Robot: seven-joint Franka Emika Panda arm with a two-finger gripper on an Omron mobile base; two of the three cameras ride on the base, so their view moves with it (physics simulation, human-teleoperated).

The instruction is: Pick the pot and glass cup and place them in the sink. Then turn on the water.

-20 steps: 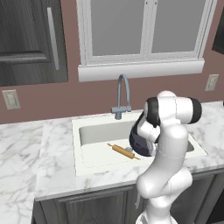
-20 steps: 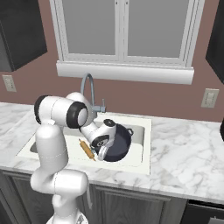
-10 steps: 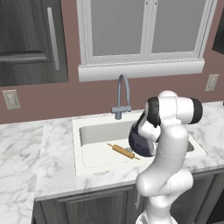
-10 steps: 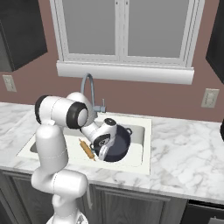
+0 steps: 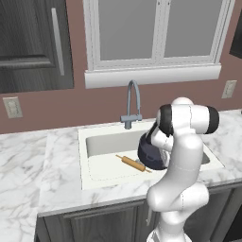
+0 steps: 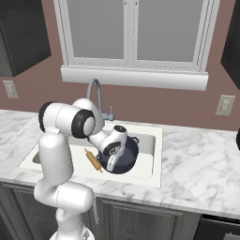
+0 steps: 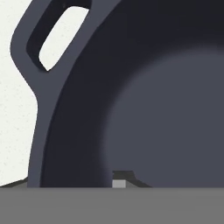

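Over sink: tilted pot at gripper, beside rolling pin.

The pot sits tilted in the sink beside a rolling pin.

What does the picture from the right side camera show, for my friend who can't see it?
A white robot arm reaches into a white rectangular sink and its gripper is at the rim of a wide, round, dark navy-blue pot there. A wooden rolling pin lies in the sink beside the pot, and a tall grey gooseneck faucet stands behind, under a window.
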